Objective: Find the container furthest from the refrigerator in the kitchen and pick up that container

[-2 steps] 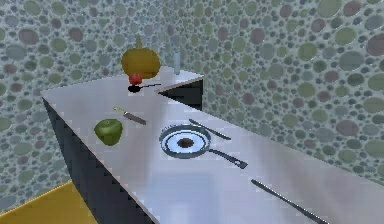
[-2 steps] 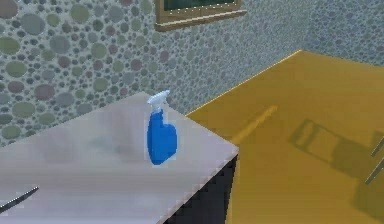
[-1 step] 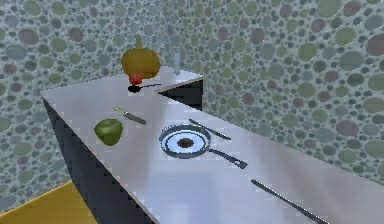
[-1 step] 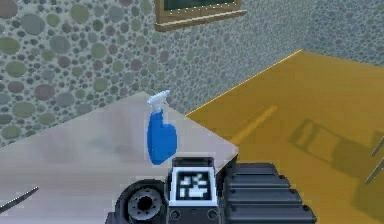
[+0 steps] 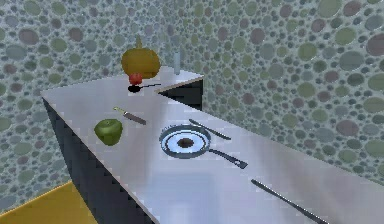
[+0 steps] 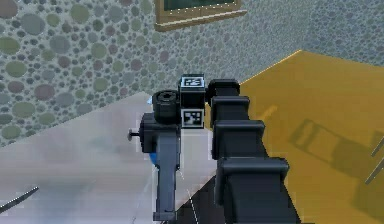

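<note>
Counter (image 5: 300,165): grey, glossy, L-shaped, set against a pebble-patterned wall (image 5: 300,50).

The thing that best fits the task's word is a round orange-yellow vessel (image 5: 140,62). It stands at the counter's far end, toward the forward view's upper left. It is bulbous with a small top, but too small for you to tell pot from kettle.

- Just beside it, on the forward view's right, is a pale clear bottle-like shape (image 5: 176,68); its outline is faint.
- A dark ladle-like utensil (image 5: 136,88) lies in front of the vessel.
- Nearer you is a green rounded lump (image 5: 109,130), kind unclear.
- A frying pan (image 5: 186,142) lies flat with something dark in its middle.
- A long thin utensil (image 5: 288,200) is cut off at the bottom edge.

Arm side view: the arm (image 6: 250,160) reaches out over the counter's grey top, with the marker squares (image 6: 192,100) at its end. You cannot tell the state of the jaws, nor whether they hold anything, because their far end is hard to make out.
</note>
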You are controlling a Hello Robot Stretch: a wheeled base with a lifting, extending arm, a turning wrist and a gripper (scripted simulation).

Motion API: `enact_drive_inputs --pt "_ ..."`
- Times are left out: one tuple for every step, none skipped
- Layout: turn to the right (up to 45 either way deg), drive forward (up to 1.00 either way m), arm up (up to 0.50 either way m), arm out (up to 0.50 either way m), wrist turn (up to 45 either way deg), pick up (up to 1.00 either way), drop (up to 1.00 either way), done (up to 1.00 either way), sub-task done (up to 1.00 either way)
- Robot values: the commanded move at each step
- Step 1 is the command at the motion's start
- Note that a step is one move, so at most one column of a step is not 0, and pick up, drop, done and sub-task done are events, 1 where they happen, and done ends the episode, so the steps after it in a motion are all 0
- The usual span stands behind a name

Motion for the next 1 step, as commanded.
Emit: enact_drive_inputs --pt "0.0 0.0 0.0 0.0 45.0 0.0 0.0 0.0 0.0"
